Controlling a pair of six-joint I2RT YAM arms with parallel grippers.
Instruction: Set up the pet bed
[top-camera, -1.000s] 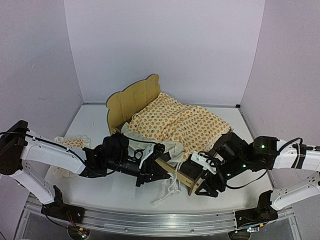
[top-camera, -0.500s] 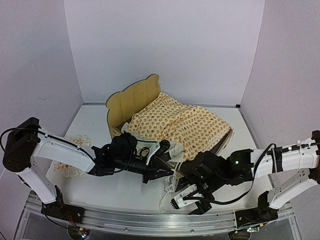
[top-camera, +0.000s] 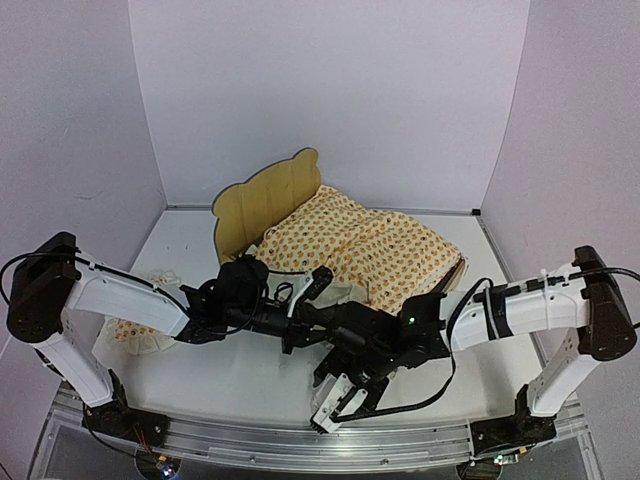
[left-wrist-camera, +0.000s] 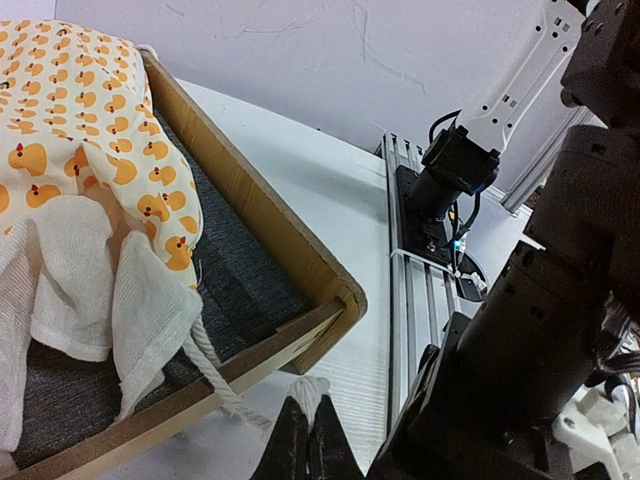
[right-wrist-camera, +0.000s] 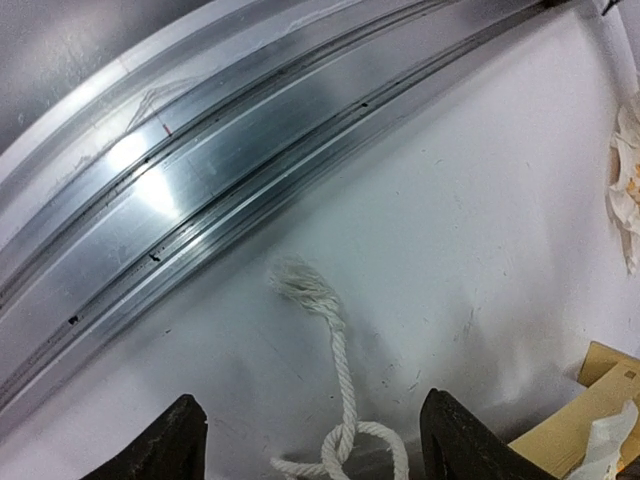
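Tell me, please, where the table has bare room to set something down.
Bare white table lies left of the light plywood bed frame and in a strip to its right. The near middle is crowded: both arms, the open right hand, white cord.

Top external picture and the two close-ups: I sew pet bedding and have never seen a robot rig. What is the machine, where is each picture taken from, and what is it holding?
Two robot arms are bolted at the near edge of the table. The wide picture looks down from above and behind them; each close-up comes from a camera on one wrist. On it stands a plywood pet bed draped with a duck-print cover. The left end effector is shut on a white tie cord. The right end effector is open, holding nothing, above a loose cord end.
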